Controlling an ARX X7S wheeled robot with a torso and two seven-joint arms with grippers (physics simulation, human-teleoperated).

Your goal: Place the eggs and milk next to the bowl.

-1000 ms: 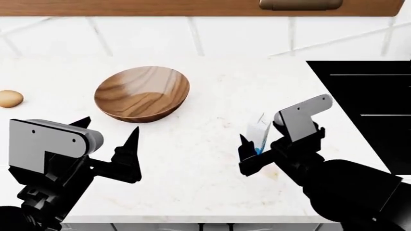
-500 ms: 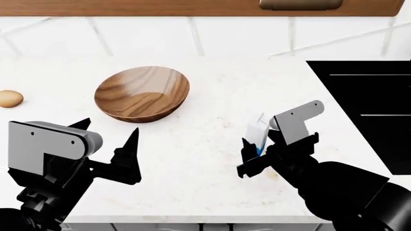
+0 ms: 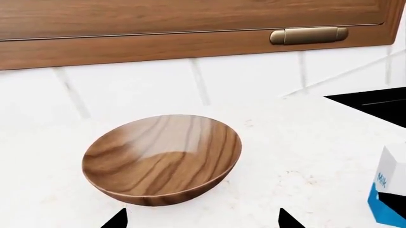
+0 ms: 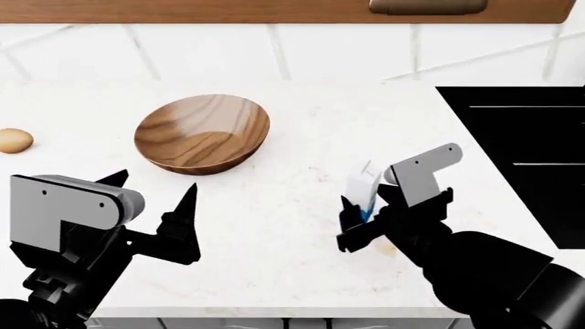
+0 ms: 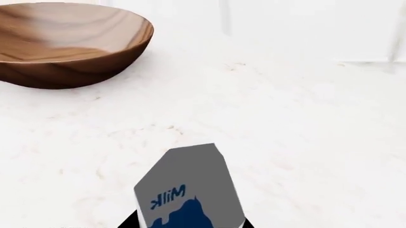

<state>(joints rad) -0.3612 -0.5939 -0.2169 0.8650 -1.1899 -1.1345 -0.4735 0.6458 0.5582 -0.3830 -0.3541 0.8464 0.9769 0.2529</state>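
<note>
Tilting milk (image 4: 364, 188) between right tool (image 4: 361, 216) fingers.

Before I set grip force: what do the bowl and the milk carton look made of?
The bowl looks like glossy varnished wood: brown with darker grain bands and a sheen inside. The milk carton looks like smooth, matte coated paperboard, with flat folded panels, printed lettering and a blue base. As renders, both are only appearances.

Place: a simulated home kitchen
Tabletop (image 4: 302, 123): white, marble-like
Wall (image 3: 159, 80): white tiles behind it
Cabinet (image 3: 159, 23): brown wood with a brass handle (image 3: 309, 35)
Cooktop (image 4: 525, 157): black, set in at the right
Foodstuff: wooden bowl (image 4: 202, 133), milk (image 5: 190, 192), egg (image 4: 14, 140)
</note>
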